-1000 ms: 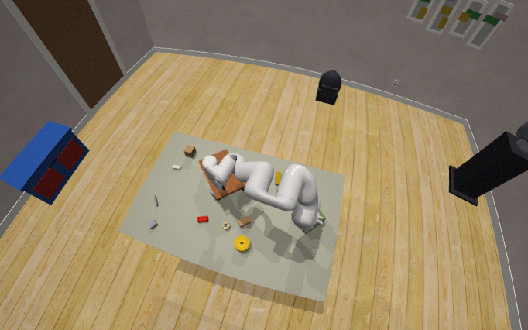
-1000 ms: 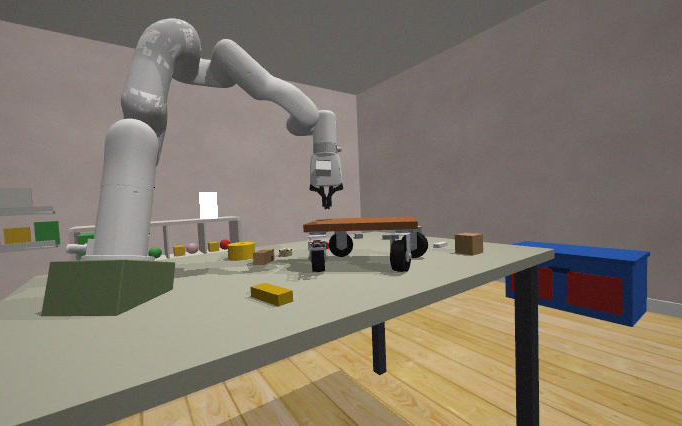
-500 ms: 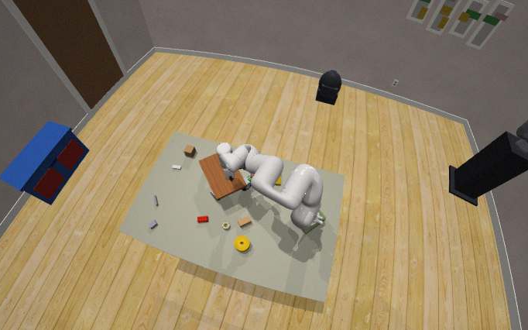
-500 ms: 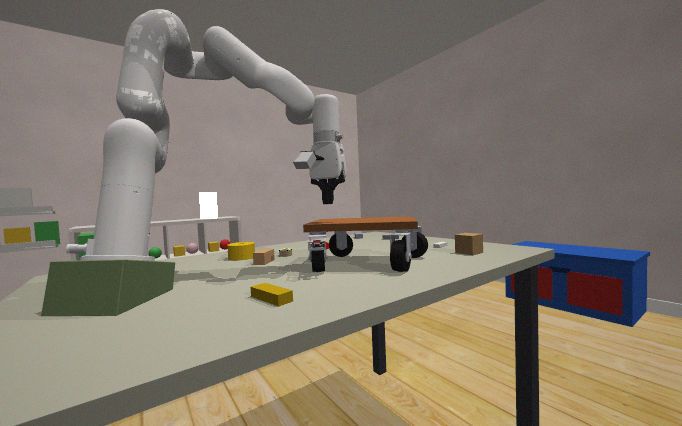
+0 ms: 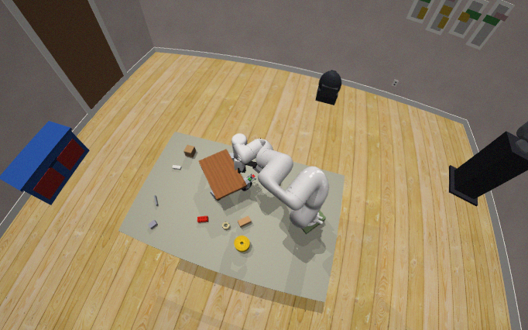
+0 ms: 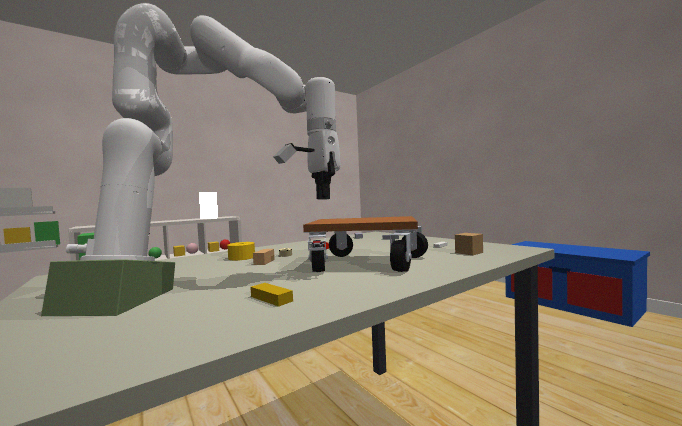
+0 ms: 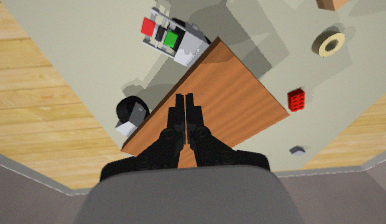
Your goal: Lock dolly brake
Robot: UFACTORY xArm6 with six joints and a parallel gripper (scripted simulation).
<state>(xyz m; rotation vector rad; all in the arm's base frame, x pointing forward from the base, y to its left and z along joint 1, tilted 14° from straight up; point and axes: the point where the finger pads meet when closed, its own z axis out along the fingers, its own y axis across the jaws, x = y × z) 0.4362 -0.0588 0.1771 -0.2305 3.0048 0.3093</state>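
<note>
The dolly has a brown wooden deck on black casters and stands on the table; it also shows in the side view and in the wrist view. Its brake pedal sticks out from one corner caster, with a red end and a green end. I cannot tell which end is lower. The pedal shows small in the overhead view. My gripper is shut and empty and points straight down. It hangs a little above the deck near the edge beside the pedal caster, as the wrist view also shows.
On the table lie a red brick, a tape roll, a tan block, a yellow ring, a brown cube and a yellow block. The arm's green base stands at the table's end.
</note>
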